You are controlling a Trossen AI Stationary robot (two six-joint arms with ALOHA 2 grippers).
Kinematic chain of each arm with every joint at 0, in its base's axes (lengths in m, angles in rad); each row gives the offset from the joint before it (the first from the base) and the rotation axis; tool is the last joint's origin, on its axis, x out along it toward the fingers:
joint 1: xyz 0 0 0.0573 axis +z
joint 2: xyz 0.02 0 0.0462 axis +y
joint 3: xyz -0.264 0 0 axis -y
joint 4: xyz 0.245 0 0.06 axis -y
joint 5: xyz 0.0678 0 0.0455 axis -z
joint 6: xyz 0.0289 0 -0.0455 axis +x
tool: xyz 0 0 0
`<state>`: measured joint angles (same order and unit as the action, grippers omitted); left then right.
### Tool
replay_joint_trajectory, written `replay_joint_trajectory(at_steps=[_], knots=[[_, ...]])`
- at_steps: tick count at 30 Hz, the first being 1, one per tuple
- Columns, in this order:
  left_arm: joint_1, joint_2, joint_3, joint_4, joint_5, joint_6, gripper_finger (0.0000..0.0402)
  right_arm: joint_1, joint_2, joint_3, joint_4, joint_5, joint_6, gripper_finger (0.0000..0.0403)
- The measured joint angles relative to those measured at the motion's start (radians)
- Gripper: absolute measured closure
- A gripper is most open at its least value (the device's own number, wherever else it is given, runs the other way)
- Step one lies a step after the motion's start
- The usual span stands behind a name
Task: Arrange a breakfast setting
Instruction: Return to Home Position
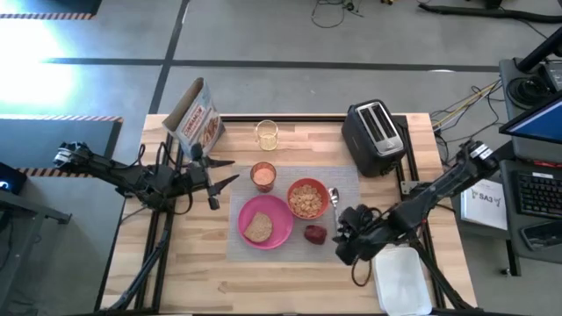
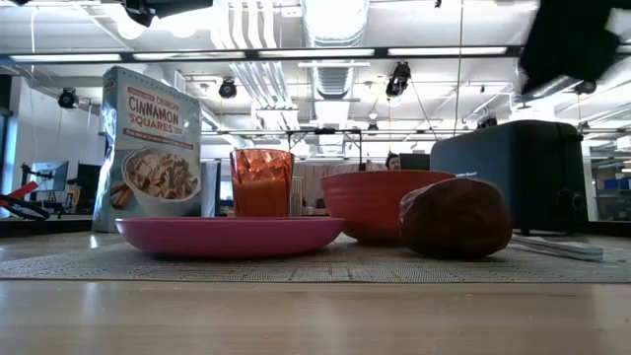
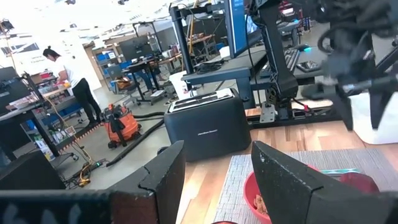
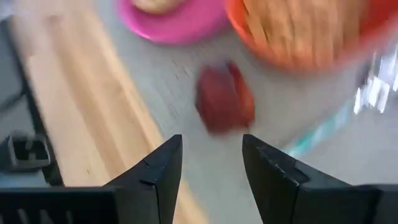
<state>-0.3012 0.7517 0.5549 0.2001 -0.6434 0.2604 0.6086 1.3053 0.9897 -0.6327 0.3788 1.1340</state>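
Hidden at table height
The pink plate [image 2: 227,237] hides the toast slice [image 1: 257,228]; the red apple [image 2: 455,217] covers one end of the metal spoon [image 2: 557,247].

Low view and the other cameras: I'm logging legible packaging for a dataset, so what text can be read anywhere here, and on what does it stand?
"CINNAMON SQUARES": front of the cereal box, low view.
Smaller print above those words on the box: too small to read.
White lettering on the front of the black toaster, left wrist view: too small to read.
Dark marks on the white sheet right of the table, high view: too blurred to read.
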Motion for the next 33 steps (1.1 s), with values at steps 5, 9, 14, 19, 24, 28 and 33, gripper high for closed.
replay_joint_trajectory(at_steps=[5, 9, 14, 19, 24, 28, 33], knots=[[0.000, 0.000, 0.000, 0.001, 0.000, -0.008, 0.0233, 0.000, -0.105, -0.005, 0.064, 0.179, -0.473, 0.0255], [0.000, 0.000, 0.000, 0.003, 0.000, -0.008, 0.0233, -0.003, -0.191, -0.068, 0.088, 0.313, -0.628, 0.0261], [0.000, 0.000, 0.000, 0.006, 0.000, -0.008, 0.0233, -0.025, -0.302, -0.213, 0.177, 0.328, -0.648, 0.0271], [0.000, 0.000, 0.000, 0.008, 0.000, -0.008, 0.0233, -0.042, -0.428, -0.386, 0.306, 0.328, -0.651, 0.0279], [0.000, 0.000, 0.000, 0.008, 0.000, -0.008, 0.0233, -0.074, -0.569, -0.531, 0.476, 0.330, -0.756, 0.0280], [0.000, 0.000, 0.000, 0.008, 0.000, -0.008, 0.0233, -0.116, -0.683, -0.630, 0.586, 0.330, -0.855, 0.0280], [0.000, 0.000, 0.000, 0.008, -0.001, -0.008, 0.0233, -0.179, -0.821, -0.772, 0.711, 0.296, -0.901, 0.0280]])
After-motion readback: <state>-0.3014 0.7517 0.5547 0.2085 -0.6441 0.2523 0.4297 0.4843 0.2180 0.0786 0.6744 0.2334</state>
